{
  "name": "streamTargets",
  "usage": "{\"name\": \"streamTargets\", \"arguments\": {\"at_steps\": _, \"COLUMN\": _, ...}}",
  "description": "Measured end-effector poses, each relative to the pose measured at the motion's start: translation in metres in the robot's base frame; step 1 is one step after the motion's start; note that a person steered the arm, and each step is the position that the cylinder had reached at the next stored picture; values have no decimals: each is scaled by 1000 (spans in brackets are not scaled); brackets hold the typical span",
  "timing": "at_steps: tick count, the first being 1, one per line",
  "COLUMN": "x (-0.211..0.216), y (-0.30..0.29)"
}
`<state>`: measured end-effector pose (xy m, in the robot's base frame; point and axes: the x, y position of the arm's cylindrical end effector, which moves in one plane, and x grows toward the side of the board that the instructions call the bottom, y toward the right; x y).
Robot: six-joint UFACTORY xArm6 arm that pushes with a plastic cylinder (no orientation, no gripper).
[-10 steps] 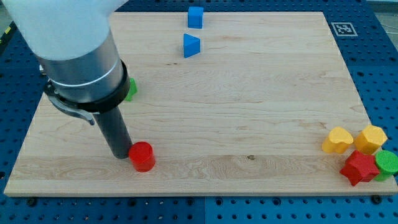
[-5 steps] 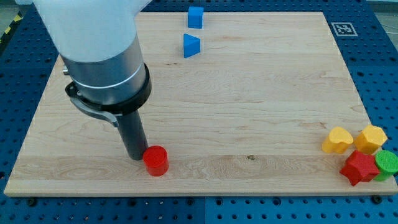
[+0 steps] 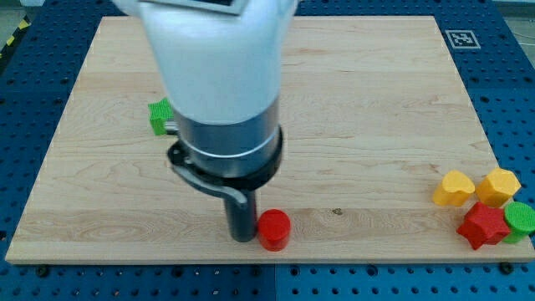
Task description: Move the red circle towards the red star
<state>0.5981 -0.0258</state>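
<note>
The red circle (image 3: 273, 230) is a short red cylinder near the bottom edge of the wooden board (image 3: 376, 125), a little left of the middle. My tip (image 3: 242, 237) touches its left side. The red star (image 3: 483, 224) lies far off at the view's bottom right corner of the board, among other blocks. The wide arm body hides the upper middle of the board.
A yellow heart (image 3: 454, 187) and a yellow hexagon (image 3: 499, 186) sit just above the red star. A green circle (image 3: 522, 219) touches the star's right side. A green block (image 3: 159, 116) peeks out left of the arm. A marker tag (image 3: 461, 38) is at the top right corner.
My tip has slid to the view's right along the bottom of the board, pushing the red circle right with it. The arm now covers the two blue blocks and uncovers the green block.
</note>
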Motion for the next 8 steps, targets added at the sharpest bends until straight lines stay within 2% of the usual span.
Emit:
{"name": "streamTargets", "arguments": {"at_steps": 2, "x": 0, "y": 37}}
{"name": "streamTargets", "arguments": {"at_steps": 5, "x": 2, "y": 39}}
{"name": "streamTargets", "arguments": {"at_steps": 7, "x": 19, "y": 44}}
{"name": "streamTargets", "arguments": {"at_steps": 8, "x": 20, "y": 63}}
